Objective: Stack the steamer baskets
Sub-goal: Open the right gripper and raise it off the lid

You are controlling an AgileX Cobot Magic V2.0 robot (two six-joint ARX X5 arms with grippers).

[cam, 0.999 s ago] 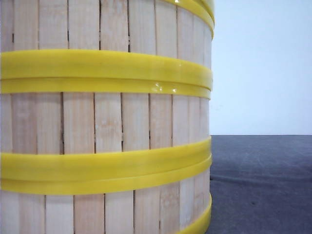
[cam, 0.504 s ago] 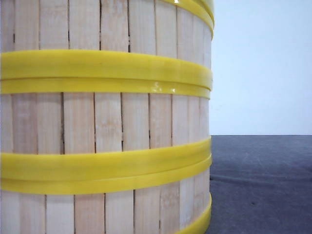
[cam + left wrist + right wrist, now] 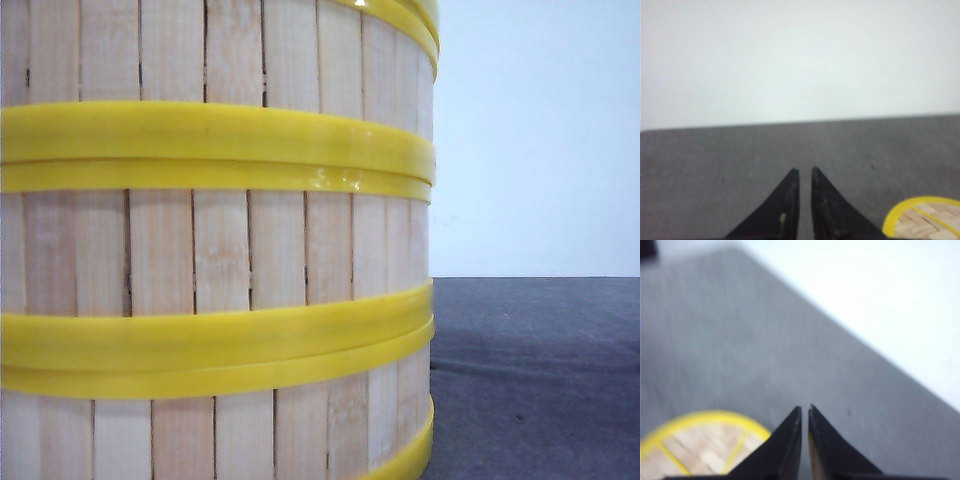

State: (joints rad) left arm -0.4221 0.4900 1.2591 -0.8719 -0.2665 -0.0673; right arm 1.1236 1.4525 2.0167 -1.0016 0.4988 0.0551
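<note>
grey table [image 3: 540, 380] under a white wall; steamer baskets [image 3: 215, 250] stand stacked, filling the front view; left gripper [image 3: 804, 172] and right gripper [image 3: 805, 410] both clenched, empty; stacking seems finished; next, retreat clear.

No readable text, label, brand, number or sign anywhere in view

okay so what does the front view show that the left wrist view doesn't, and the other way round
Only the front view shows the side of the stack of steamer baskets: pale vertical wooden slats banded by glossy yellow plastic rims, three tiers visible, filling the picture's left.

Only the left wrist view shows the left gripper, its black fingers nearly together with nothing between them, plus a yellow-rimmed woven lid or top from above.

Both share the dark grey table and pale wall.
</note>
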